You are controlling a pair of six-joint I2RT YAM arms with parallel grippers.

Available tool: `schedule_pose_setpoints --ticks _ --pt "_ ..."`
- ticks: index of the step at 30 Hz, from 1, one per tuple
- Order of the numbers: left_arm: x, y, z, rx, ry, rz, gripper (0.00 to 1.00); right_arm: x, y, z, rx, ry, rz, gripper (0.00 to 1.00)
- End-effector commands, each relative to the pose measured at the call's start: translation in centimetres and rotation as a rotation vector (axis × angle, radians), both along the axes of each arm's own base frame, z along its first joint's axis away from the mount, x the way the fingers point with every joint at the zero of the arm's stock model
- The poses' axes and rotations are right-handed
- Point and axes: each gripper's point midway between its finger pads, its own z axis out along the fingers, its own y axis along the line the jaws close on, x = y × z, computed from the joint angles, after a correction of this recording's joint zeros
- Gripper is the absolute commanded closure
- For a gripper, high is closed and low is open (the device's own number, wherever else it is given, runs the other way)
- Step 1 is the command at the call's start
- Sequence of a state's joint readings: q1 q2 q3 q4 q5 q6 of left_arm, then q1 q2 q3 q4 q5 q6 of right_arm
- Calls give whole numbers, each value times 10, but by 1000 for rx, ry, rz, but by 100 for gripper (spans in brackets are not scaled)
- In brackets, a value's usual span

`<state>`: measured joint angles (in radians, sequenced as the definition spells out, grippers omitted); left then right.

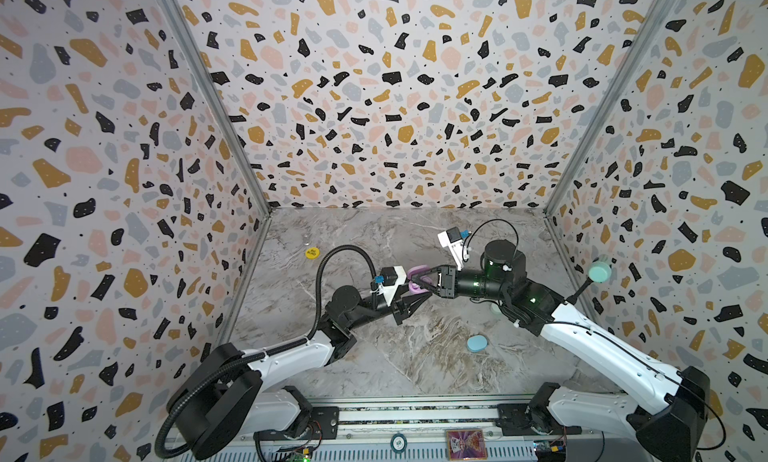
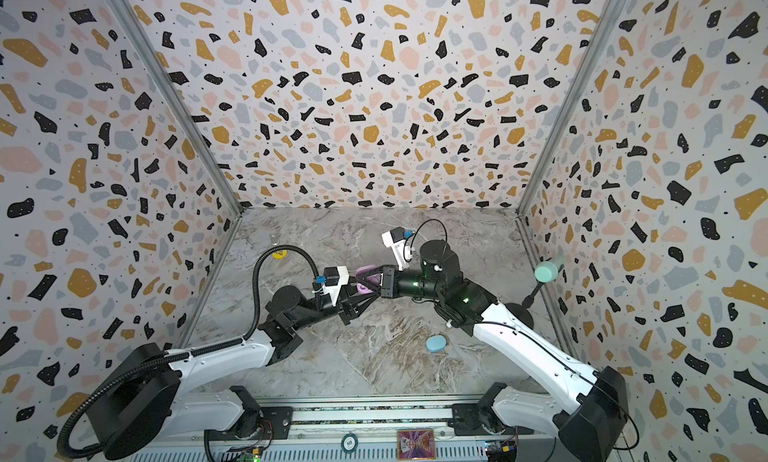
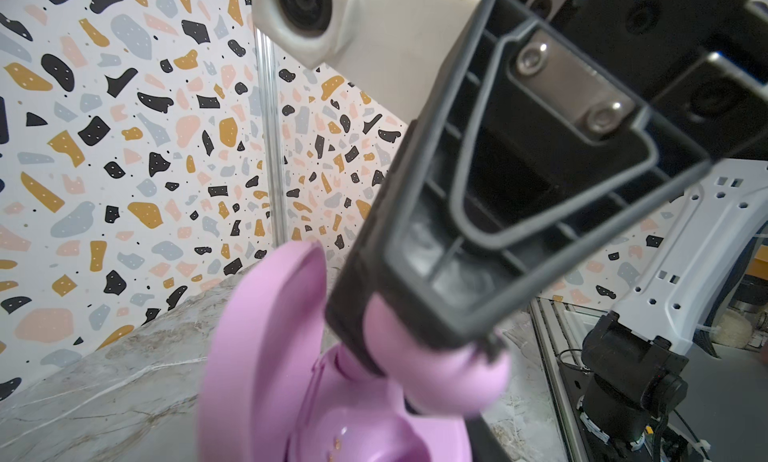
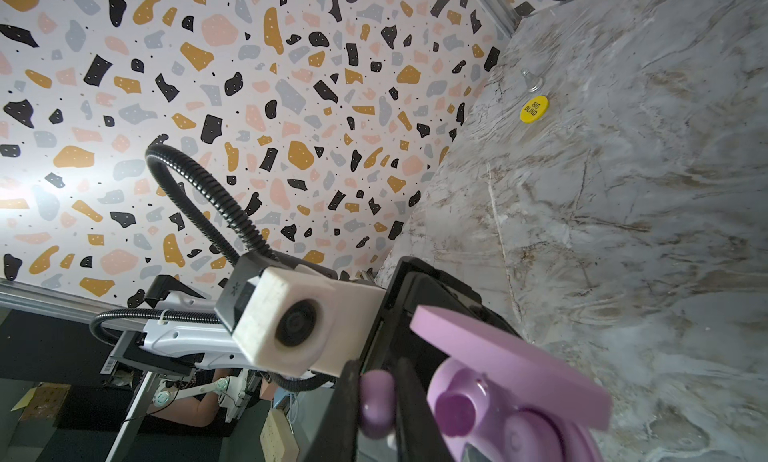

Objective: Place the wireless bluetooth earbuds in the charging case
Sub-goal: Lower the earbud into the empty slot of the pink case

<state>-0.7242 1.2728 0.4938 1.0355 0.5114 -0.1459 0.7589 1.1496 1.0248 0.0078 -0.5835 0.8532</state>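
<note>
Nearest me, a closed pale-blue oval case (image 1: 476,343) lies untouched. Beyond it the left gripper (image 1: 415,295) clamps the open lilac oval charging case (image 4: 511,347) (steadying it, I'd guess) while the right gripper (image 4: 376,397) pinches a small lilac earbud (image 3: 449,368) just beside its base.

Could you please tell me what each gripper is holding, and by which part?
The right gripper pinches a pink earbud by its rounded body; the left gripper grips the open pink case, apparently by its base, the exact spot hidden.
</note>
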Motion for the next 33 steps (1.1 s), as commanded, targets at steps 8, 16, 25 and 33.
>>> schedule_pose_setpoints --ticks 8,16,25,33 --pt "-7 3 47 -102 -104 -7 69 -2 2 -6 1 -2 0 82" --pt "-11 2 46 -96 -104 -17 69 2 -1 -2 8 -19 -29 82" --pt "-13 0 43 -89 -101 -25 69 5 -2 10 40 -23 -42 82" --pt "-13 2 46 -90 -113 -9 69 1 -2 3 33 -1 -28 82"
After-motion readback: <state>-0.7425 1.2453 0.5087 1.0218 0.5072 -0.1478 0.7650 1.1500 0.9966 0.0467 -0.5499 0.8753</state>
